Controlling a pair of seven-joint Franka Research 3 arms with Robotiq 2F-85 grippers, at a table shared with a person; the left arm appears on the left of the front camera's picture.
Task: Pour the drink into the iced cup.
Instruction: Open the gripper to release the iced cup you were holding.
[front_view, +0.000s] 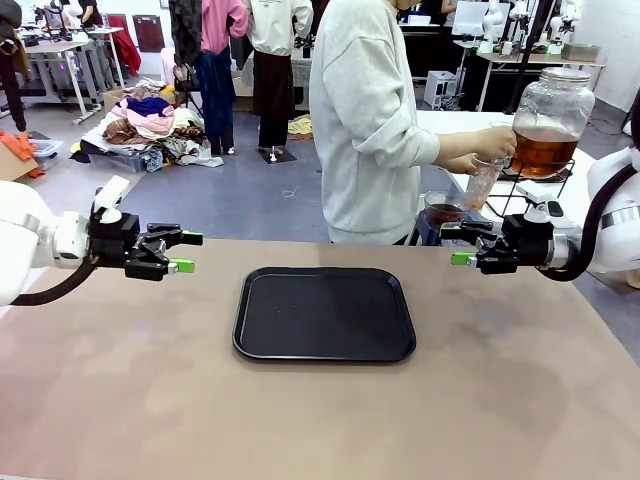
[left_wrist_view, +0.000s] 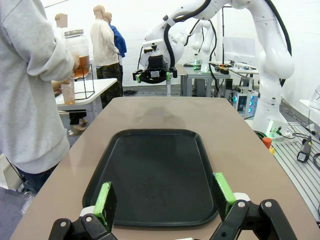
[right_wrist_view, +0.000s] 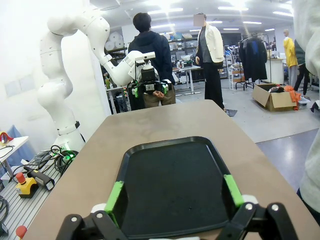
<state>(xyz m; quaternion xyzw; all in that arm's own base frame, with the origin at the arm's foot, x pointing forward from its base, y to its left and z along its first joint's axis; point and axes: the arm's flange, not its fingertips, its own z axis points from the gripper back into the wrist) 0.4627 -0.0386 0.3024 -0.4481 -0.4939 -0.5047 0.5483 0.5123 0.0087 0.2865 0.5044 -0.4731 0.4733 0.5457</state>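
On the brown tabletop (front_view: 500, 400) a flat black rectangular plastic tray (front_view: 324, 313) is lying between both end effectors, left (front_view: 183, 252) and right (front_view: 459, 244), each gaping open and empty. Beyond the right one, nearer it, a person's hand (front_view: 497, 146) is filling a clear plastic cup (front_view: 482, 182) with amber drink (front_view: 543, 150).

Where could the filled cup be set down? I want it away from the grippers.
The black tray is bare and sits midway between the open left gripper and open right gripper. The brown table is also bare along its near edge and either side of the tray. It is crowded at the side table with the drink dispenser.
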